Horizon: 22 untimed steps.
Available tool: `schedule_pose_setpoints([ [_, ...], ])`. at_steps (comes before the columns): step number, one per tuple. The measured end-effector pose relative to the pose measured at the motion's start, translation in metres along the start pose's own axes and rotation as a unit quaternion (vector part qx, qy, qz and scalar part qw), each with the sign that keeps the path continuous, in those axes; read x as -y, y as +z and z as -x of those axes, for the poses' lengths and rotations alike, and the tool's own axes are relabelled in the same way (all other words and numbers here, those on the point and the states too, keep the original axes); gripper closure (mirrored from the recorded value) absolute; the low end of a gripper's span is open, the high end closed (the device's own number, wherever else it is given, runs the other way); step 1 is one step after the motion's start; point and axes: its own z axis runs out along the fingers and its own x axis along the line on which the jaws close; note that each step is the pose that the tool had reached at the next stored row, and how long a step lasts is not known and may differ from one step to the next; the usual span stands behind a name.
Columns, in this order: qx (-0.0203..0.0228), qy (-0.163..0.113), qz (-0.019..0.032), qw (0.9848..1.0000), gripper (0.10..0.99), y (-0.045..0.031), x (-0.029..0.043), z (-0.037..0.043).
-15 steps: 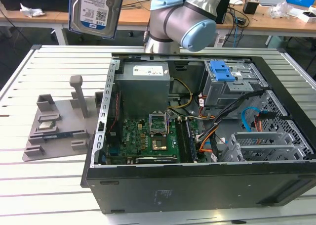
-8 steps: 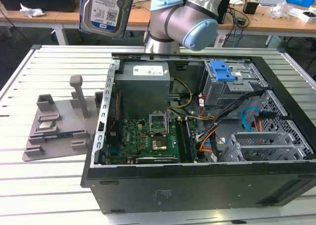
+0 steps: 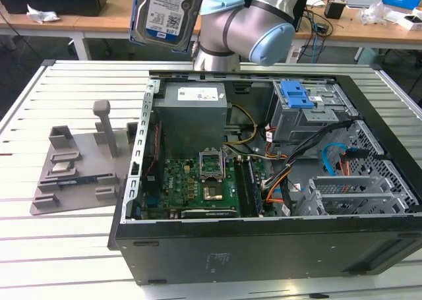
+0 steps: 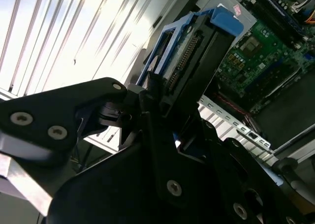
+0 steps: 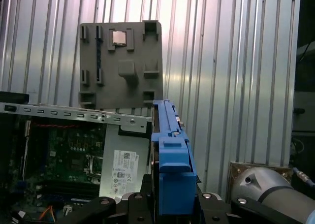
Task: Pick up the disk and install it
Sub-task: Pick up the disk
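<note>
We see the gripper clamped on the disk, with its black fingers closed against the blue-framed drive in the second wrist view. The disk hangs in the air, its label facing the exterior view, above the far side of the slatted table and behind the open computer case. Inside the case lie the grey power supply and the green motherboard. A grey fixture plate rests on the table beside the case.

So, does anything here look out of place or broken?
Only the disk stands out: it hangs tilted in the air near the open computer case's edge, clamped in the end effector, not seated inside. Nothing looks spilled or damaged.
</note>
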Motion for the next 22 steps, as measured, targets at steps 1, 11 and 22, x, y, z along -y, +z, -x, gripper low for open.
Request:
schedule_pose_setpoints([
  [1, 0.0000, 0.000, 0.0000, 1.0000, 0.722, -0.0002, 0.0039, -0.0004],
  [11, 0.0000, 0.000, 0.0000, 1.0000, 0.722, -0.0017, 0.0379, -0.0034],
  [22, 0.0000, 0.000, 0.0000, 1.0000, 0.722, -0.0031, 0.0669, -0.0060],
])
